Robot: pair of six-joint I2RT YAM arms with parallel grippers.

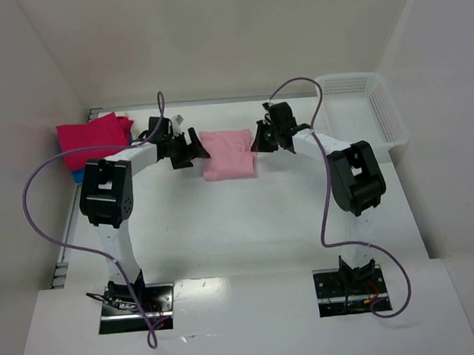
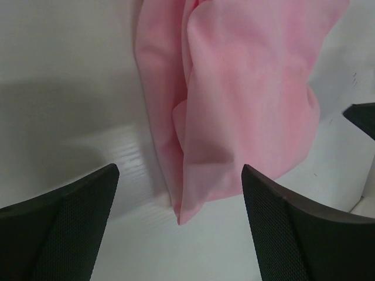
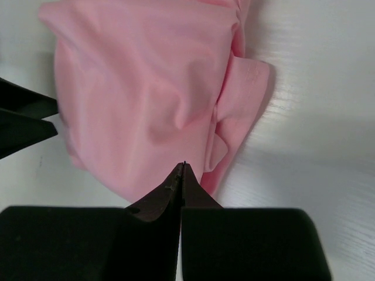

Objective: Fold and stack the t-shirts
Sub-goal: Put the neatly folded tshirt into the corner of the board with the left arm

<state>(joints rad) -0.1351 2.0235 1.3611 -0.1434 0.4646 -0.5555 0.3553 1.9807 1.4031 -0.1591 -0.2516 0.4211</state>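
Folded pink t-shirt (image 1: 229, 155) at frame centre; left gripper (image 1: 197, 150) spread open, right gripper (image 1: 259, 138) clenched empty. Folding appears done; next, regrasp and carry to the magenta stack (image 1: 94, 136), upper left.

Tabletop (image 1: 240, 225) free nearside; t-shirt stack (image 1: 94, 139) left, basket (image 1: 384, 110) right

The folded t-shirt (image 1: 228, 155) lies between my left gripper (image 1: 198, 151) and my right gripper (image 1: 259, 138). The stacked t-shirts (image 1: 95, 139) sit at my far left, the basket (image 1: 387, 112) at my far right.

The blue shirt (image 1: 78, 177) lies mostly hidden under the magenta shirt (image 1: 94, 138). Both wrist views cut off the pink shirt (image 2: 246, 88) at the top.
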